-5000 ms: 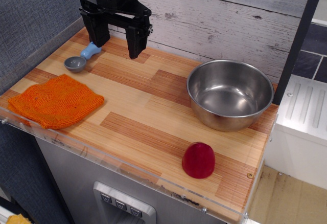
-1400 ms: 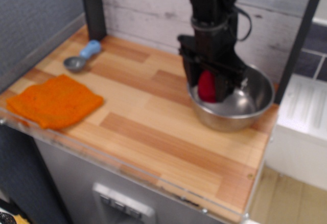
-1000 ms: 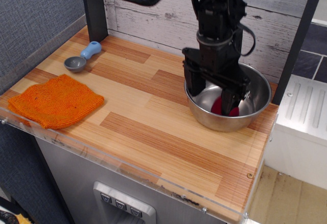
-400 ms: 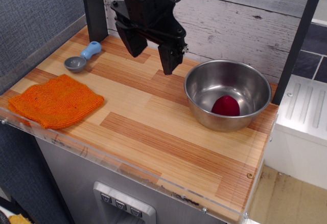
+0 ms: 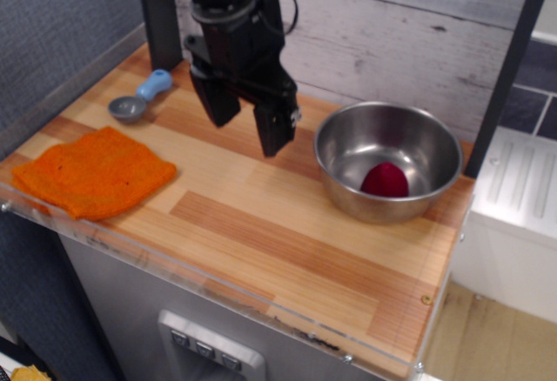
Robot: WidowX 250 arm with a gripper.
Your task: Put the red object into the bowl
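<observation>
- The red object lies inside the bowl, on its bottom, toward the side nearest the table's front edge.
- My gripper hangs above the wooden table, left of the bowl and apart from it.
- My gripper's two dark fingers are spread wide and hold nothing.
- The red object is well apart from my gripper, with the bowl's left wall between them.
- The red object is small, dark red and round like an egg. It is much smaller than the bowl.
- The bowl is big, round and shiny silver, with a rolled rim.
- Far left of the bowl lies an orange cloth, flat on the table.
- A small grey scoop with a light-blue handle lies behind the cloth, left of my gripper.
</observation>
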